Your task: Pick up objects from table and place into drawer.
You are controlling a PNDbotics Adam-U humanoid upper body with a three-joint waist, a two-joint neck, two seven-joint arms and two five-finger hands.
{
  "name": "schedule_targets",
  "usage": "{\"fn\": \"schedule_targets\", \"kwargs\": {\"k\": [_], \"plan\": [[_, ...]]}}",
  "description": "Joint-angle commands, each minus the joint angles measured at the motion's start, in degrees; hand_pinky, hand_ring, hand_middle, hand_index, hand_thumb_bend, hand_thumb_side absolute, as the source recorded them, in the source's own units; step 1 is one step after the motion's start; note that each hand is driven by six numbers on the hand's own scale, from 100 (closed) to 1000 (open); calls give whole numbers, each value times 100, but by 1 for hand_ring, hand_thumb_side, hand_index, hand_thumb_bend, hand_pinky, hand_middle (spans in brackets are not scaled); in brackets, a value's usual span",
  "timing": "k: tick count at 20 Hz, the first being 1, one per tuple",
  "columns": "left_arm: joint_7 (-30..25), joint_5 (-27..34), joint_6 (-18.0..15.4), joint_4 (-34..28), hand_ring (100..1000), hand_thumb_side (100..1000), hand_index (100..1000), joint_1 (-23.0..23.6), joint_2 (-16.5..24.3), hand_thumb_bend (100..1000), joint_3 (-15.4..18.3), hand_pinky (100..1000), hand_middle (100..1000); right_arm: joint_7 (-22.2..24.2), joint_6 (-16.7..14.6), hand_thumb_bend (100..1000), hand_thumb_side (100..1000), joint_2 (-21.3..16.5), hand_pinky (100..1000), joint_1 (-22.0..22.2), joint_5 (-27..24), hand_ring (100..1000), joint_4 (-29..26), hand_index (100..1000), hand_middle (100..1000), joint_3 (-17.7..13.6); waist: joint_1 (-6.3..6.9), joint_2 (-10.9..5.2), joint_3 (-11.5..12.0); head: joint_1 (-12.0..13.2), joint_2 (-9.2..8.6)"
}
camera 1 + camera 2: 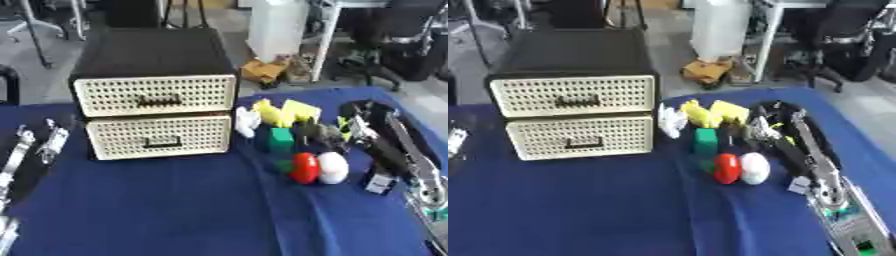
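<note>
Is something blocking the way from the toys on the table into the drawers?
Yes. Both drawers, the upper and the lower, are shut, so nothing can go in before one is pulled open. The toys, such as the red ball and the green block, lie right of the cabinet with bare blue cloth between.

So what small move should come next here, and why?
Probably the left hand should reach for the lower drawer handle: both drawers look closed, and the right hand is already beside the objects.
</note>
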Motion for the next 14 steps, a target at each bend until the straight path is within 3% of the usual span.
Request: {"fn": "schedule_targets", "kwargs": {"k": [1,14], "plan": [[-108,-256,-54,54,100,1000,700,-189,218,220,-118,100,121,1,-9,100,746,-94,430,-78,-10,548,-127,725,625,-32,20,-54,-21,13,7],[-540,-977,-331,516,100,1000,712,-661,694,205,-697,100,118,7,-15,100,747,-104,430,-105,-23,549,-127,726,625,-9,45,-58,-93,54,21]]}}
